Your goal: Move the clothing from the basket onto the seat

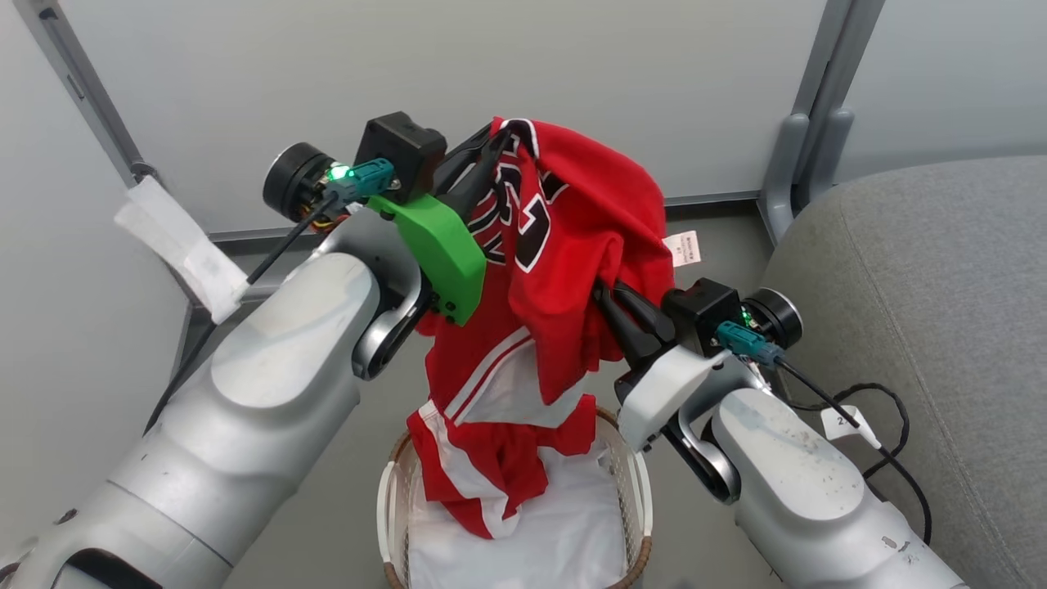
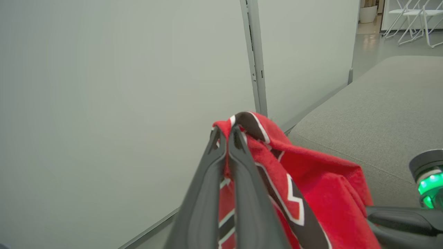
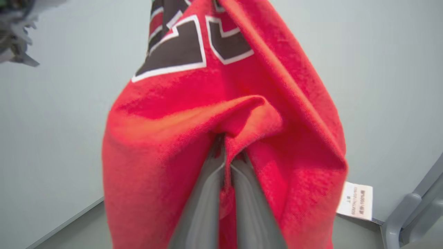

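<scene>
The red jersey (image 1: 564, 245) with its black "23" hangs in the air above the basket (image 1: 634, 483). My left gripper (image 1: 493, 146) is shut on its top edge; the left wrist view shows the fingers (image 2: 225, 133) pinching the red cloth (image 2: 311, 186). My right gripper (image 1: 603, 293) is shut on a fold lower at the jersey's right side, and the right wrist view has the fabric (image 3: 193, 131) bunched around the fingertips (image 3: 226, 152). Red shorts with white stripes (image 1: 483, 458) trail from the jersey down into the basket. The grey seat (image 1: 932, 327) is to the right.
A white sheet (image 1: 564, 540) lines the basket. Pale partition panels with grey posts (image 1: 806, 131) stand behind. A black cable (image 1: 883, 425) with a tag hangs alongside my right arm. A white care label (image 1: 683, 248) dangles from the jersey.
</scene>
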Controlling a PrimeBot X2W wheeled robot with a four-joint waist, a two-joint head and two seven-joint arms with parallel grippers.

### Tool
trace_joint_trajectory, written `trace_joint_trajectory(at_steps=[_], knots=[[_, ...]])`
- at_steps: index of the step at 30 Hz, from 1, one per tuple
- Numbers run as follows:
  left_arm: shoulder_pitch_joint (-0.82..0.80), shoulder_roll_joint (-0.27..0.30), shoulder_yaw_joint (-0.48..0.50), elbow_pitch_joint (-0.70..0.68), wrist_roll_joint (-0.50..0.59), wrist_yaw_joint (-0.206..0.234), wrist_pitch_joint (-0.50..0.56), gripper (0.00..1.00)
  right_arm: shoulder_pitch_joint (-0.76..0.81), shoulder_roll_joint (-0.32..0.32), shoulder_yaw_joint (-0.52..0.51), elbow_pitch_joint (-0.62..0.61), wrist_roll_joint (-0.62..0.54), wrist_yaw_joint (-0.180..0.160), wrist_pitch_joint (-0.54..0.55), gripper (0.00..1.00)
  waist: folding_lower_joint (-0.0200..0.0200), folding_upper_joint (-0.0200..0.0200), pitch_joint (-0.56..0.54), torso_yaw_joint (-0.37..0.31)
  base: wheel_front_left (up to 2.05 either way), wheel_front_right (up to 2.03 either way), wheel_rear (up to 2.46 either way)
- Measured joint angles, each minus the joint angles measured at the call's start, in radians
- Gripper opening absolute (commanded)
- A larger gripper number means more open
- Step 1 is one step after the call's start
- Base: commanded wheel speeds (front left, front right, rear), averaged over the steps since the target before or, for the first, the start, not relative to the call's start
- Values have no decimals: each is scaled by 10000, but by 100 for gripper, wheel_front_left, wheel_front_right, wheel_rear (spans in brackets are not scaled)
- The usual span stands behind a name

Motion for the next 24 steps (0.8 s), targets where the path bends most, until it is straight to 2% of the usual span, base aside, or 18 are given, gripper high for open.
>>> trace_joint_trajectory(at_steps=[4, 6, 8, 9, 16, 24], knots=[[298, 136, 140, 301, -115, 75, -261, 0, 14, 0, -403, -489, -339, 0, -2, 0, 0, 0, 42, -205, 0, 0, 0], [483, 144, 263, 401, -240, 140, -477, 32, 18, 0, -698, -669, -587, 0, -2, 0, 0, 0, 66, -314, 0, 0, 0], [732, 98, 437, 458, -575, 161, -662, 60, 19, -12, -1018, -803, -830, 0, -2, 0, 0, 0, 86, -406, 0, 0, 0], [888, 71, 508, 468, -685, 161, -763, 100, 18, -29, -1189, -882, -947, 0, -2, 0, 0, 0, 97, -456, 0, 0, 0], [1694, -90, 278, 414, -591, 196, -1407, 100, 27, -466, -2171, -1429, -1457, 0, 0, 0, 0, 0, 168, -816, 0, 0, 0], [2460, -236, -81, 75, -357, 213, -1685, 100, 151, -1300, -2949, -1856, -1843, 0, 0, 0, 0, 0, 291, -1482, 0, 0, 0]])
